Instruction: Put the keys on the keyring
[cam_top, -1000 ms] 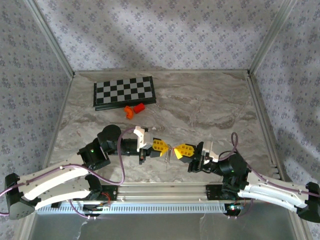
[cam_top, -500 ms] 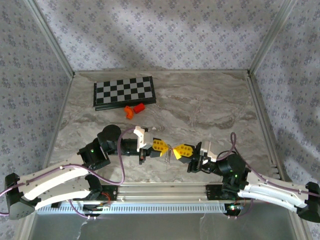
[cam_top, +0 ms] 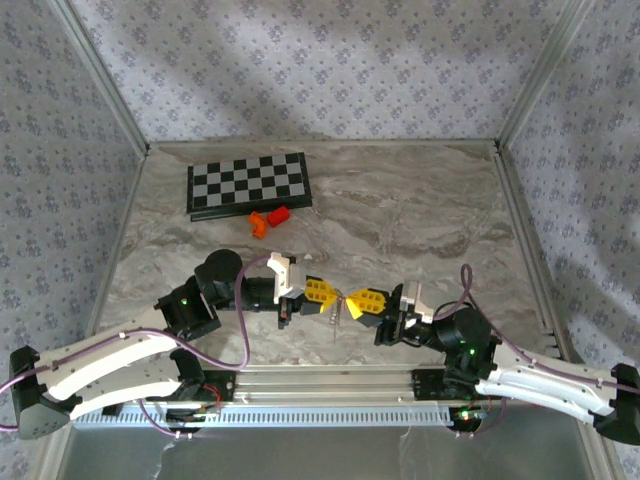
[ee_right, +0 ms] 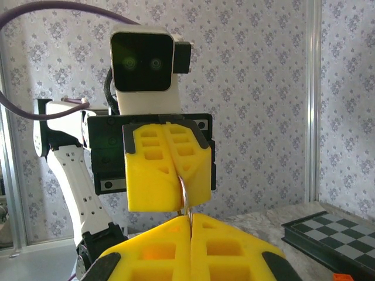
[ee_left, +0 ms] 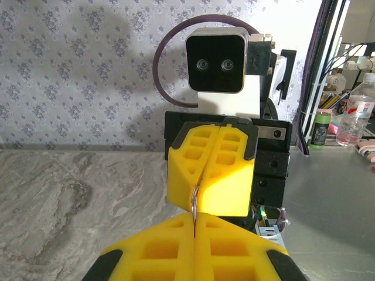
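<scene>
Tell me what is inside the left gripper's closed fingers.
A thin silver sliver pokes from the left gripper; the rest is hidden between its fingers, so key or ring is unclear.

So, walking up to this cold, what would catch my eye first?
Two robot arms meet nose to nose near the front middle of the table. The left gripper and right gripper, both bright yellow, are shut tip to tip on a thin sliver of silver metal. Farther back on the left lies a black-and-grey chequerboard, with two small orange-red pieces at its near edge.
</scene>
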### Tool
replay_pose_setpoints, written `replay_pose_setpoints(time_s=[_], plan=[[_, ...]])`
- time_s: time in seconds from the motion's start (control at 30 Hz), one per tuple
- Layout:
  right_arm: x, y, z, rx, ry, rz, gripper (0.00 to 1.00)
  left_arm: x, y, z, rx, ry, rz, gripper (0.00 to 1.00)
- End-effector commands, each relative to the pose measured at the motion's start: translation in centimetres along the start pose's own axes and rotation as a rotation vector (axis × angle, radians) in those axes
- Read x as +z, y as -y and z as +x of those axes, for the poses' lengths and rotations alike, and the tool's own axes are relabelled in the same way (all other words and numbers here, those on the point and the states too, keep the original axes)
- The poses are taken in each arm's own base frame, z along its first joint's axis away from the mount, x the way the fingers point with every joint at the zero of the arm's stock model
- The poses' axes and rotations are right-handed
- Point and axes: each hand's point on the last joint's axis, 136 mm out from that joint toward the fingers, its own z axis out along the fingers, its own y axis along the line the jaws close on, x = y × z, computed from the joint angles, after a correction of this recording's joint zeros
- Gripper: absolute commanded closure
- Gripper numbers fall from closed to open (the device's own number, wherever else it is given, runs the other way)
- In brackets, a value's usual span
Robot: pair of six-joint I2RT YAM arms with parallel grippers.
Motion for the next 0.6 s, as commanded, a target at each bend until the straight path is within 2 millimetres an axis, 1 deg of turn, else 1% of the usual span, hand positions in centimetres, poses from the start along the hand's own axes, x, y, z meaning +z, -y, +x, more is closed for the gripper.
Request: replay_pose_setpoints(time_s=[0.0, 0.57], plan=[[-0.17, -0.60, -1.55, 0.024, 0.042, -0.026, 1.00, -0.71, 1.16, -3.01, 0.057, 0.073, 0.037, 1.00], [-0.07, -0.61, -1.35, 0.027, 0.031, -0.024, 1.00, -0.64, 1.17, -2.94, 0.049, 0.077, 0.040, 1.00]])
